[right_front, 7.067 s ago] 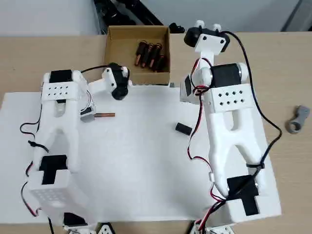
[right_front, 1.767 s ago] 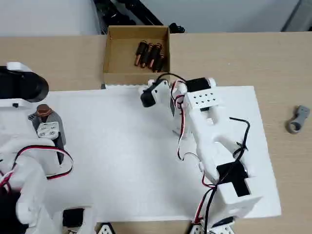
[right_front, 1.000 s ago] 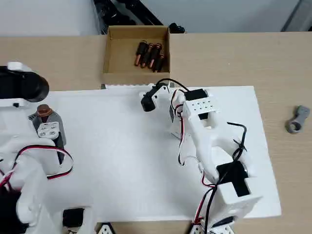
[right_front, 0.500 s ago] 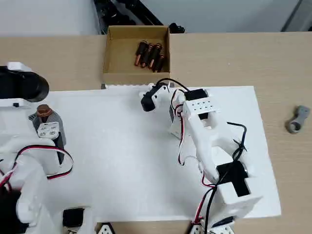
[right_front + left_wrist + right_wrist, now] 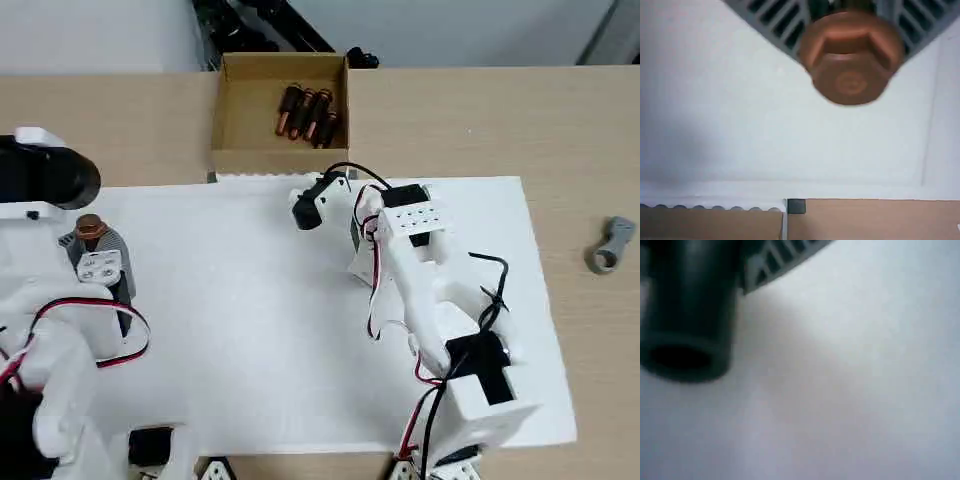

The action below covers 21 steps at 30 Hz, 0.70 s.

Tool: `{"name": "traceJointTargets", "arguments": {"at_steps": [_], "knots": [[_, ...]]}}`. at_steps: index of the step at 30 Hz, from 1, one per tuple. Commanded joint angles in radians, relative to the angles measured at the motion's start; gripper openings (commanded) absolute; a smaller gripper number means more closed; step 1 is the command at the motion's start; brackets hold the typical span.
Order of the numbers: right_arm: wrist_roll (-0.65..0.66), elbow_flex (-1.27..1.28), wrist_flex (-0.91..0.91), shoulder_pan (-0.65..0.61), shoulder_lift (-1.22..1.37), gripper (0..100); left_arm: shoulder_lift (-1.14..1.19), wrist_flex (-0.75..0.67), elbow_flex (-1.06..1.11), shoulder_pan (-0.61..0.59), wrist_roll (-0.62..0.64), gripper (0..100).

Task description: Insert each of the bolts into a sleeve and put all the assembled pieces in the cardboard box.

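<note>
A white foam sheet covers my light wooden table, a grey tool off to its right. The brown cardboard box at the far edge holds several copper-and-black assembled pieces (side by side). My left gripper clamps a copper hex-headed bolt; my right gripper, mostly hidden under its arm from above, clamps a black tubular sleeve over the sheet.

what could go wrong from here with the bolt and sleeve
1. The bolt and sleeve are held far apart across the mat; brought together misaligned, the bolt may jam at the sleeve's rim.
2. The bolt's head sticks out of the left pincer; if the shaft is buried in the grip, little may be free to enter the sleeve.
</note>
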Motion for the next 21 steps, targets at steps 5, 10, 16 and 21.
{"name": "traceJointTargets", "arguments": {"at_steps": [5, 10, 16, 21], "knots": [[0.008, 0.003, -0.004, -0.008, -0.004, 0.2, -0.009, 0.008, -0.008, 0.002, -0.009, 1], [0.006, -0.002, -0.005, -0.008, -0.01, 0.3, -0.009, 0.008, -0.008, 0.002, -0.009, 1], [0.0, -0.061, 0.033, -0.007, -0.016, 0.3, -0.009, 0.008, -0.008, 0.002, -0.009, 1], [-0.071, -0.219, 0.137, -0.005, -0.016, 0.2, -0.009, 0.008, -0.008, 0.002, -0.009, 1]]}}
